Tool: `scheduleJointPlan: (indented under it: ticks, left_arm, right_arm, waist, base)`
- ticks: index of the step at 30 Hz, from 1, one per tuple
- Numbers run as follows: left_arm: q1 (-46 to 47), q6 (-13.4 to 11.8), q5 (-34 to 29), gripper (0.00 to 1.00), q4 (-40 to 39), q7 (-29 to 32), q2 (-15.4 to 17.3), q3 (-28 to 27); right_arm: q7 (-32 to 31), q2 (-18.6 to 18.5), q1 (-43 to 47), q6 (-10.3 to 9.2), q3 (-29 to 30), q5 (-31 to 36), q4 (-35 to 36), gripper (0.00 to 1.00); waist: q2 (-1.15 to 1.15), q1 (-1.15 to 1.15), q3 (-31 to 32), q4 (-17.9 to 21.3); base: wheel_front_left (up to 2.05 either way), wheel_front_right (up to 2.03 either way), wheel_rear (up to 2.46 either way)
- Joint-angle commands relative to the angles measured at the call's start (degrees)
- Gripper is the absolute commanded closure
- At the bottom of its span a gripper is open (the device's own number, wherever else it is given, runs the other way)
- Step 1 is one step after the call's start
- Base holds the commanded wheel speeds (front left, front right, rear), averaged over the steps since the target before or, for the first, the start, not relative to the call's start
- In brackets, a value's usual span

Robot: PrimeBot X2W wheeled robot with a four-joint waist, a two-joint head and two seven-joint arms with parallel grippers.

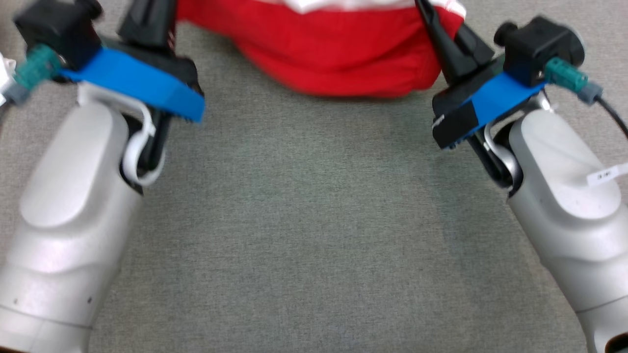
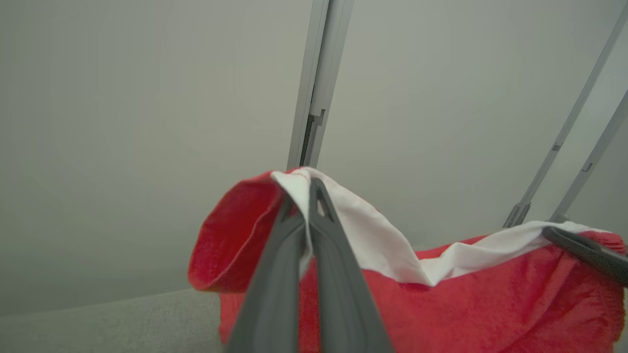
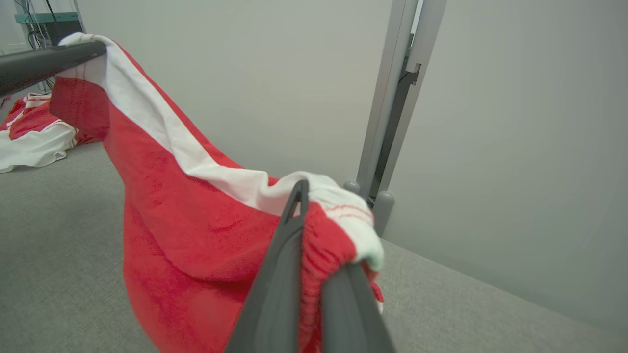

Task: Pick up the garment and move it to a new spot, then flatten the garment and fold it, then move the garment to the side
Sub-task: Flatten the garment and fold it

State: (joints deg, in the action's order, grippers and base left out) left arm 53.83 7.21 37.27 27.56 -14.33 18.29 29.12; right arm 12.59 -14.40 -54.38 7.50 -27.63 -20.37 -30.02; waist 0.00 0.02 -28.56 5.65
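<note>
In the head view, the red terry-cloth garment with a white side stripe hangs across the top edge and sags low over the grey felt-like tabletop (image 1: 304, 220). The left gripper (image 1: 147, 22) and right gripper (image 1: 444, 44) each reach up to one end of it. In the left wrist view, the left fingers are pressed together with the white band pinched between them, and the cloth runs on to the other gripper. In the right wrist view, the right fingers are clamped on a bunched red-and-white edge that folds over one finger. Behind, a second red-and-white cloth (image 3: 29, 137) lies on the tabletop, well apart, and a grey metal post (image 3: 392, 98) stands against the wall.
</note>
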Motion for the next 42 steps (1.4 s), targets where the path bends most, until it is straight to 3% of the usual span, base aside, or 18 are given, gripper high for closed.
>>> scheduleJointPlan:
  ticks: [1, 3, 7, 20, 29, 35, 42]
  left_arm:
    - [-1.4, 0.4, 1.2, 1.0, -0.5, -0.6, 0.6, 0.9]
    - [-4.0, 0.4, 2.2, 1.0, -1.9, -0.9, 0.9, 2.2]
    - [-9.9, 0.3, 1.8, 1.0, -8.3, -0.9, 0.5, -0.4]
    - [-35.3, 0.3, -3.2, 1.0, -26.9, -0.9, -2.2, -7.3]
    - [-53.4, -0.3, -4.8, 1.0, -36.6, -0.9, 0.0, -8.6]
    - [-56.2, -0.7, -3.8, 1.0, -35.8, 0.1, 0.8, -8.4]
    - [-47.7, 0.0, -3.2, 1.0, -26.5, 0.5, 0.7, -6.3]
  right_arm:
    - [1.0, -0.4, 1.1, -0.01, -0.5, -0.8, -0.4, 1.0]
    - [1.9, -1.0, 3.2, -0.01, -0.9, -1.3, -0.4, 1.0]
    - [2.6, -1.7, 8.0, -0.01, -0.7, -2.5, 2.5, 1.0]
    - [2.7, -4.2, 32.0, -0.01, 5.7, -2.7, 19.1, 1.0]
    - [-4.4, -5.0, 51.7, -0.01, 10.2, -3.7, 34.4, 1.0]
    - [-8.6, -3.4, 55.8, -0.01, 12.1, -4.7, 37.4, 1.0]
    - [-9.2, -2.6, 50.6, -0.01, 10.4, -6.1, 31.1, 1.0]
  waist:
    - [0.0, -0.02, -0.4, -0.5]
    - [0.0, -0.02, -0.2, -0.7]
    - [0.0, -0.02, 1.0, -1.2]
    - [0.0, -0.02, 11.5, -2.8]
    - [0.0, -0.02, 17.6, -1.5]
    - [0.0, -0.02, 17.8, -0.9]
    - [0.0, -0.02, 15.0, -0.9]
  base:
    - [0.0, 0.0, 0.0]
    - [0.0, 0.0, 0.0]
    - [0.0, 0.0, 0.0]
    - [0.0, 0.0, 0.0]
    - [0.0, 0.0, 0.0]
    - [0.0, 0.0, 0.0]
    - [0.0, 0.0, 0.0]
